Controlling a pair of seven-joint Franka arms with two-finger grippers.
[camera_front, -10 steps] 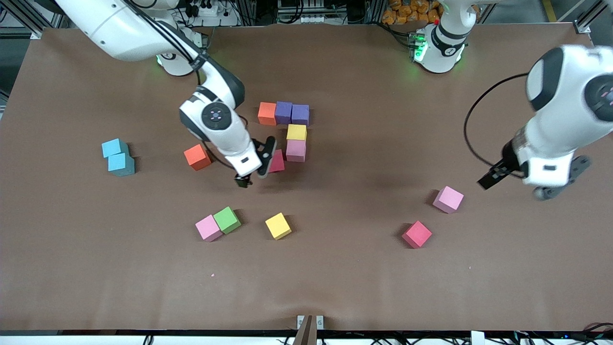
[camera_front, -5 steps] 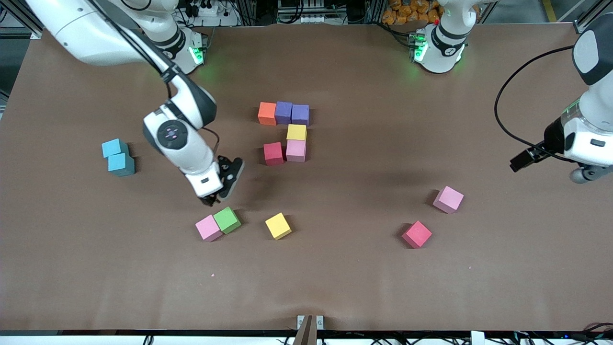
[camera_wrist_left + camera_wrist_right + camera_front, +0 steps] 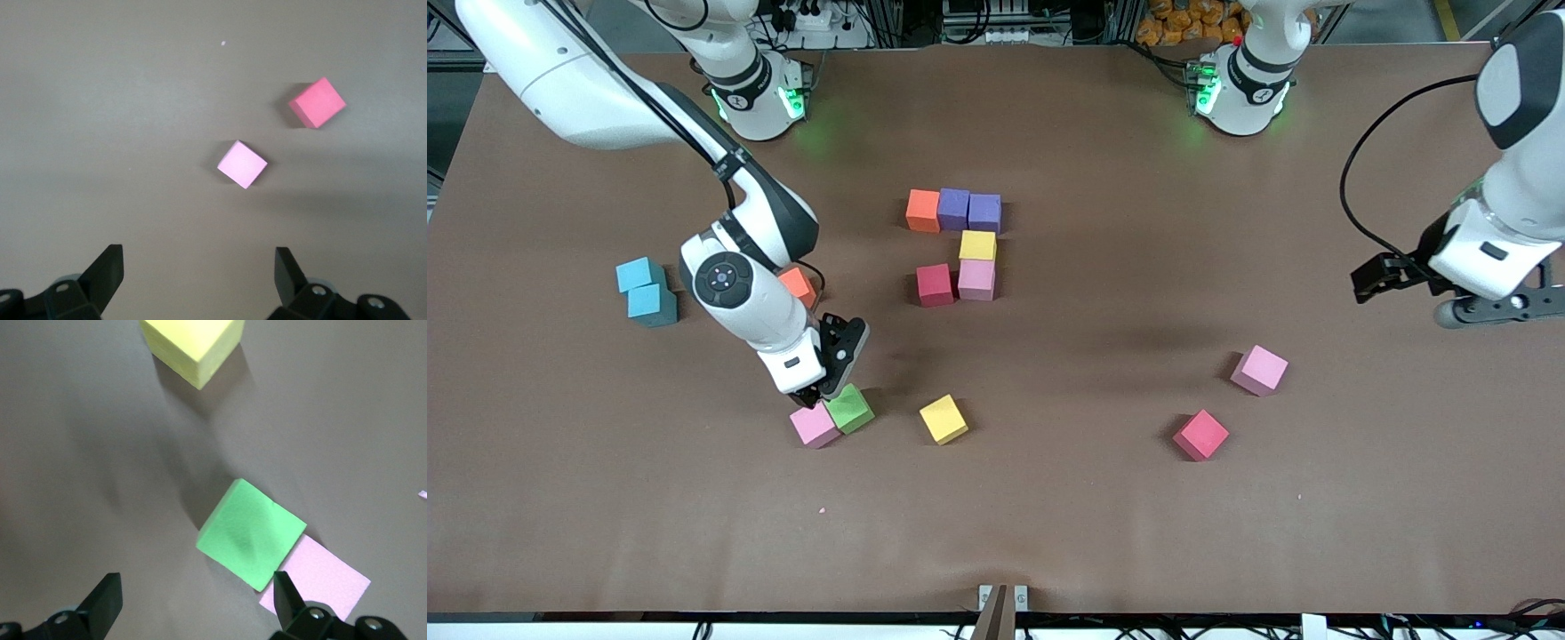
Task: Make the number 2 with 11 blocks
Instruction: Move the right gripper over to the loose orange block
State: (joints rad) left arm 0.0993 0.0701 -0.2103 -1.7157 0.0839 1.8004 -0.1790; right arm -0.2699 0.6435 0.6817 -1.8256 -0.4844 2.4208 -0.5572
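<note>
The partly built number 2 shows an orange block (image 3: 923, 211), two purple blocks (image 3: 968, 211), a yellow one (image 3: 977, 245), a pink one (image 3: 976, 279) and a crimson one (image 3: 935, 285). Loose blocks lie nearer the front camera: green (image 3: 848, 408) (image 3: 252, 533) touching pink (image 3: 815, 425) (image 3: 320, 580), yellow (image 3: 943, 419) (image 3: 193, 343), crimson (image 3: 1200, 435) (image 3: 317, 102) and pink (image 3: 1259, 370) (image 3: 242, 164). Another orange block (image 3: 796, 286) peeks out from under the right arm. My right gripper (image 3: 825, 387) (image 3: 197, 597) hangs open and empty just over the green block's edge. My left gripper (image 3: 1489, 308) (image 3: 199, 270) waits open and empty, high over its end of the table.
Two light-blue cubes (image 3: 645, 292) sit together toward the right arm's end of the brown table (image 3: 1049, 533). A tiny pale speck (image 3: 821, 510) lies nearer the front camera than the pink and green pair.
My right gripper left the crimson block beside the figure's pink one and came down toward the front camera to the green block. My left arm pulled back toward its end of the table.
</note>
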